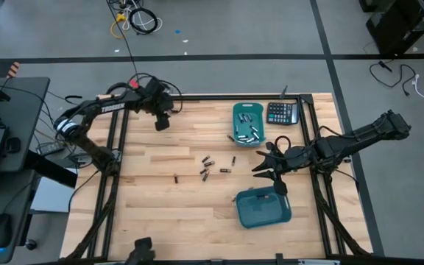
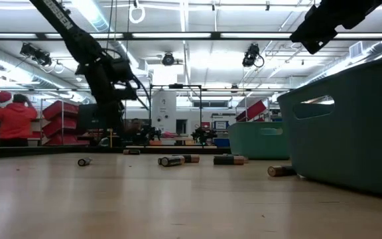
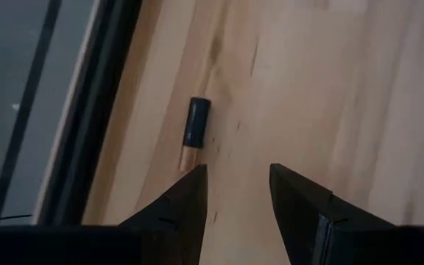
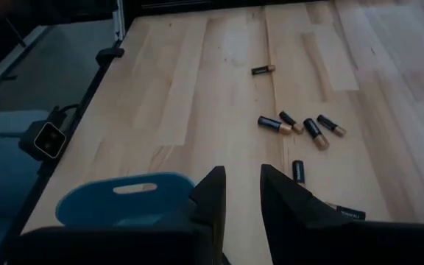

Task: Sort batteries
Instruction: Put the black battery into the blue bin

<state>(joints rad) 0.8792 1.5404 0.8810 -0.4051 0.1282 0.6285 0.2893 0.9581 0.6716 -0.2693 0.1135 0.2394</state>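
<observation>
Left gripper (image 1: 162, 124) hung upper left of high view, fingers apart, empty. Right gripper (image 1: 265, 168) hovered above near bin (image 1: 265, 212), fingers narrowly apart, empty. Loose batteries (image 1: 206, 169) scattered mid-frame. Risk: round cells rolling from an off-centre pinch.

Your two arms: matte black, chunky jointed links, white lettering along left arm (image 1: 112, 105), black cables looping off it. Right arm (image 1: 359, 137) same black. Fingers (image 3: 179, 206) dark, wedge-shaped, tapered.
</observation>
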